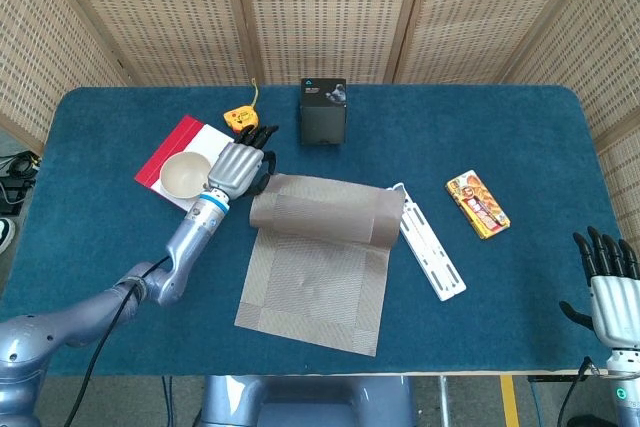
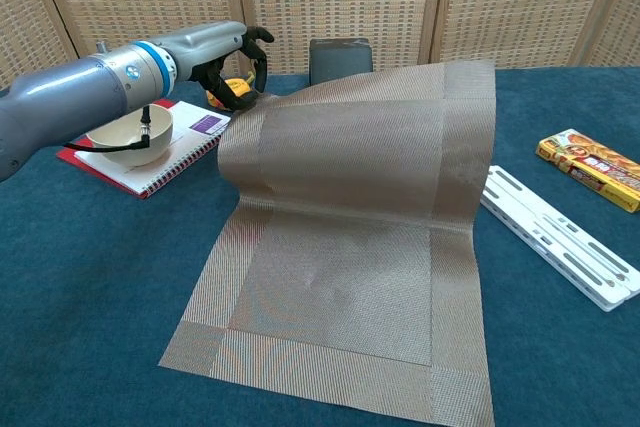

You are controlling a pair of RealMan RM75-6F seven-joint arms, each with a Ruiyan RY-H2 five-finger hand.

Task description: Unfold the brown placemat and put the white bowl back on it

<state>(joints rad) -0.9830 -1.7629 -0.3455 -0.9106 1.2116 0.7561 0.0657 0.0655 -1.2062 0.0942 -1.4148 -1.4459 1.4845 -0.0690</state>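
The brown placemat point(image 1: 315, 287) lies with its near half flat on the blue table point(image 1: 100, 247). Its far half point(image 2: 370, 142) is raised in a curved sheet. My left hand point(image 1: 240, 162) pinches the far left corner of that raised half, up by the notebook; the same hand point(image 2: 230, 52) shows in the chest view. The white bowl point(image 1: 183, 176) sits on the red-edged notebook point(image 1: 165, 150), just left of my left forearm; in the chest view the bowl point(image 2: 125, 137) is behind the arm. My right hand point(image 1: 605, 282) hangs off the table's near right corner, fingers spread, holding nothing.
A black box point(image 1: 323, 112) stands at the back centre, a yellow tape measure point(image 1: 243, 119) to its left. A white slotted stand point(image 1: 432, 252) lies right of the mat, touching the raised flap's edge. A snack packet point(image 1: 477, 204) lies further right.
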